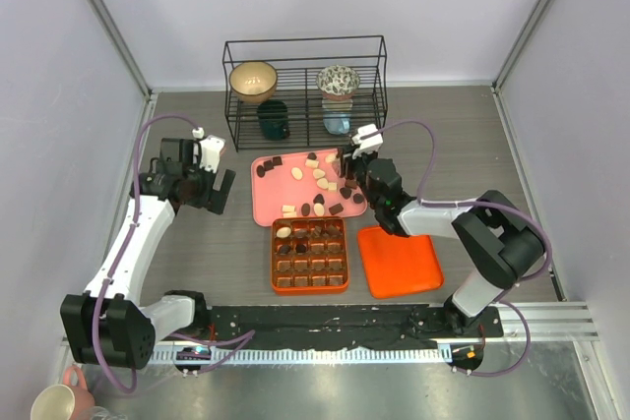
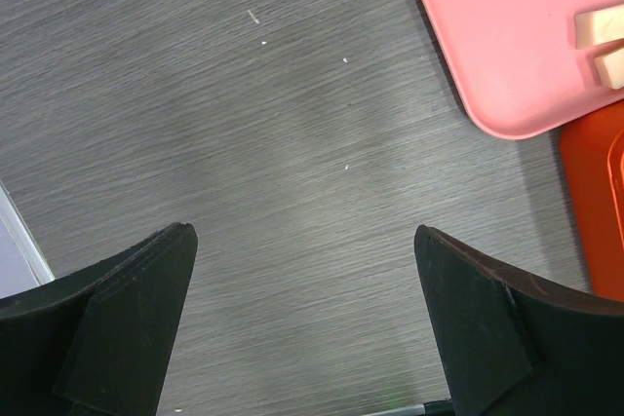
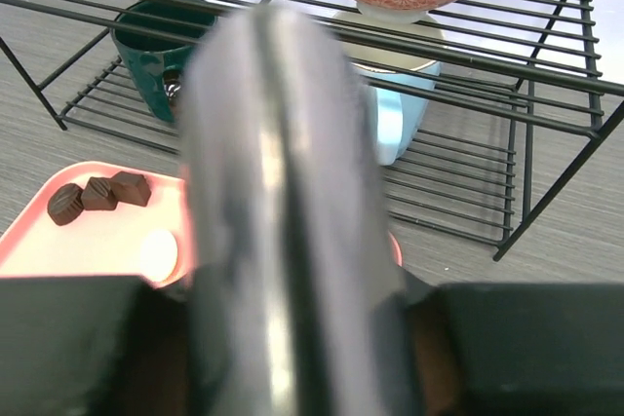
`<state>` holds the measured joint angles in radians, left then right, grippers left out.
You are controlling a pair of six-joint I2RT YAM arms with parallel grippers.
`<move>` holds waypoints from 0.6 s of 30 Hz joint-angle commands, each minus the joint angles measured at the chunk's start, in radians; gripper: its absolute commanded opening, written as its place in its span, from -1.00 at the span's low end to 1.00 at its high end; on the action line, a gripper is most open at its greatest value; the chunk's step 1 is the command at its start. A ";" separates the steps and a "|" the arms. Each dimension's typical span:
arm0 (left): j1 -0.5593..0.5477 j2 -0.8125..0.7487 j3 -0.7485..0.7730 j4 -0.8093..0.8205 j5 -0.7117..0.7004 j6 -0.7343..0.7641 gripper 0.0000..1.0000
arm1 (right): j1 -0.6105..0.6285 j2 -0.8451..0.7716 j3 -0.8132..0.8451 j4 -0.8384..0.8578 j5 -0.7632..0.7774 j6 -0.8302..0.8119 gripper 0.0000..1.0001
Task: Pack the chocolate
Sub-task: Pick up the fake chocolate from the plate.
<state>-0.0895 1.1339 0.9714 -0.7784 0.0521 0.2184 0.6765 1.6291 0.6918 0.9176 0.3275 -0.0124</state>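
Note:
The chocolate (image 1: pixel 320 184) lies as several dark, tan and cream pieces on a pink tray (image 1: pixel 264 206). More pieces fill some cells of the orange gridded box (image 1: pixel 309 255). My right gripper (image 1: pixel 351 172) hangs over the tray's right side, shut on a silvery metal tool like tongs (image 3: pixel 283 192) that fills the right wrist view. Beside the tool there, dark pieces (image 3: pixel 97 194) and a cream round (image 3: pixel 159 252) show. My left gripper (image 2: pixel 302 236) stands wide open over bare table left of the tray (image 2: pixel 497 46), holding nothing. Two cream pieces (image 2: pixel 600 28) lie at the tray's edge.
A black wire rack (image 1: pixel 305 90) stands at the back with two bowls on top and a green mug (image 3: pixel 156 56) and a light blue mug (image 3: pixel 400 114) below. A flat orange lid (image 1: pixel 399 261) lies right of the box.

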 commanded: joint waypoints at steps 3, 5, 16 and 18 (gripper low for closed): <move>-0.001 -0.028 -0.007 0.004 -0.008 0.013 0.99 | -0.003 -0.066 0.000 0.032 -0.014 0.011 -0.56; 0.000 -0.028 -0.008 0.004 -0.009 0.013 0.99 | -0.003 -0.084 0.002 0.030 -0.036 0.011 -0.61; 0.000 -0.043 -0.033 0.008 0.022 0.032 0.99 | 0.061 -0.415 0.037 -0.262 -0.235 0.098 -0.83; 0.000 -0.037 -0.036 0.014 0.014 0.032 0.99 | 0.092 -0.455 0.034 -0.346 -0.255 0.101 -0.86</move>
<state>-0.0895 1.1149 0.9459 -0.7803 0.0532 0.2310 0.7185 1.2762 0.6937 0.7078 0.1528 0.0536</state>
